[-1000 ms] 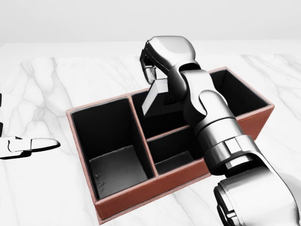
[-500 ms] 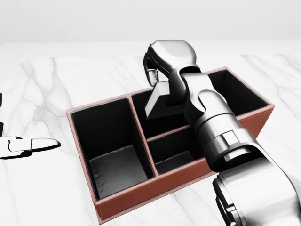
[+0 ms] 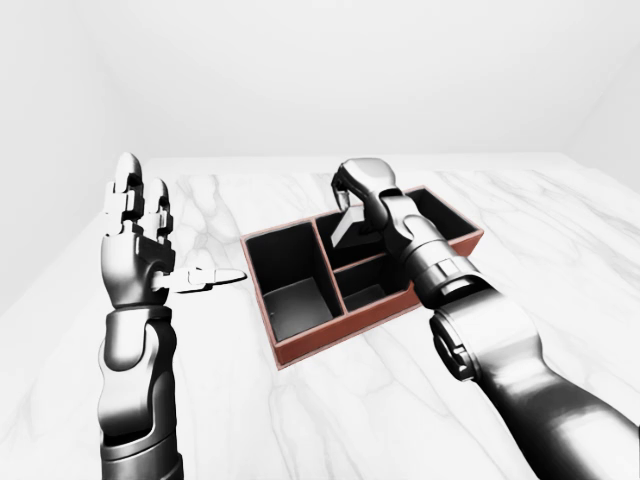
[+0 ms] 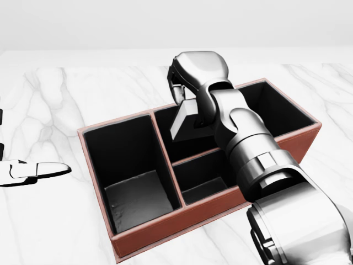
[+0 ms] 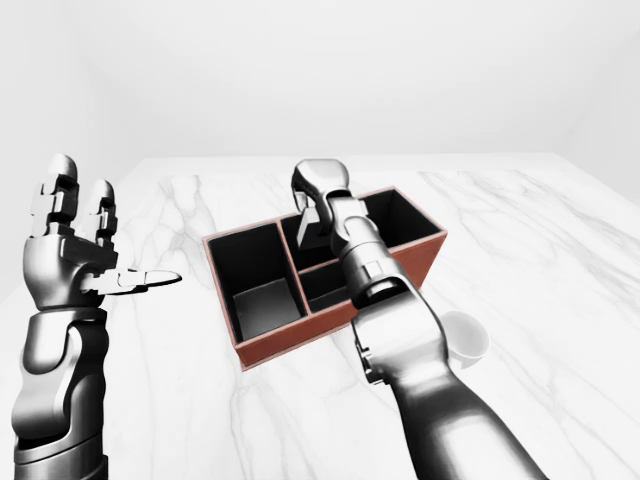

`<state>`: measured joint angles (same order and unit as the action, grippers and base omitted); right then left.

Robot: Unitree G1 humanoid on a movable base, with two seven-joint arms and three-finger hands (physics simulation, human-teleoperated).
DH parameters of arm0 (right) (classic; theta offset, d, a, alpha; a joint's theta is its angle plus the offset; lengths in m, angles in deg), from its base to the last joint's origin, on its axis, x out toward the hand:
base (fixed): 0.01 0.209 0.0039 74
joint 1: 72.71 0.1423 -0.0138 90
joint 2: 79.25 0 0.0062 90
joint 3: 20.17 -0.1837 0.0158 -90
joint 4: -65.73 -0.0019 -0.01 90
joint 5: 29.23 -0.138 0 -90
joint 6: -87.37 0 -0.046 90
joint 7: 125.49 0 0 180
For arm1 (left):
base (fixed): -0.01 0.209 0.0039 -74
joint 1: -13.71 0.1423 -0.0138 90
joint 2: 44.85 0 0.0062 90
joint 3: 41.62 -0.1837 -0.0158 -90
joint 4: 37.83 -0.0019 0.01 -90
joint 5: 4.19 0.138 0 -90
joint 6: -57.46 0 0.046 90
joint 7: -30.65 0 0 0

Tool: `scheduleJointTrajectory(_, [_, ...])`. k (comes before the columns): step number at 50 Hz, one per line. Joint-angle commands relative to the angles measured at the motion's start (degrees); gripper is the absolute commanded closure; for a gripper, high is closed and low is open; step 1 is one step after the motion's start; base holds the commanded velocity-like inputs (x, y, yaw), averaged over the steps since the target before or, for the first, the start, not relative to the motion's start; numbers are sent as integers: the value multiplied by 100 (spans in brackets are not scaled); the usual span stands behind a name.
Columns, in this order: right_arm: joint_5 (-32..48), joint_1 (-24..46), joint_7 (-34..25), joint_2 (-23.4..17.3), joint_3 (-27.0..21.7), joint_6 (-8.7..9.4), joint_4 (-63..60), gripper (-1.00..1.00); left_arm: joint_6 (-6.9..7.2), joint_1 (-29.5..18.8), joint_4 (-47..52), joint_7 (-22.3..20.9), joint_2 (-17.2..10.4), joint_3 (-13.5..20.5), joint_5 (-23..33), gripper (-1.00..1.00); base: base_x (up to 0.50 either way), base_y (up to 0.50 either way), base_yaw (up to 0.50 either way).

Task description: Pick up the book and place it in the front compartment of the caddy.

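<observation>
A red-brown caddy [image 4: 165, 227] with black compartments lies on the white marble table [image 4: 66, 110]. A large compartment is at its left in the head view, and smaller ones sit one above the other beside it. My right hand [image 4: 181, 93] is shut on the top of a grey book [image 4: 185, 118]. The book hangs tilted, its lower end inside the upper small compartment. My right arm crosses the caddy's right part and hides some of it. My left hand [image 3: 140, 228] is raised well to the left of the caddy, open, with nothing in it.
A white bowl [image 5: 466, 338] stands on the table to the right of the caddy, beside my right arm. The marble surface stretches around the caddy on all sides. A pale wall rises beyond the table's top edge.
My right hand and the book have shifted slightly to the right over the same compartment, and the forearm has turned a little. The left hand and the caddy have not moved.
</observation>
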<state>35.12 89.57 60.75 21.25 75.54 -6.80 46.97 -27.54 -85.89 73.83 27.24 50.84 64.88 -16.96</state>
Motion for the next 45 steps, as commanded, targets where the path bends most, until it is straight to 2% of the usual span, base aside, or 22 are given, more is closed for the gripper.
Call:
scheduleJointTrajectory(1, [168, 97, 217, 62, -36, 9, -2, 100, 0, 16, 48, 5, 8, -8, -4, -100, 0, 0, 0])
scheduleJointTrajectory(34, [249, 136, 433, 53, -51, 48, 274, 100, 0, 9, 63, -7, 13, -17, 4, -100, 0, 0, 0])
scheduleJointTrajectory(45, [309, 82, 572, 107, -37, -16, 328, 100, 0, 5, 48, -10, 8, -1, -4, -100, 0, 0, 0])
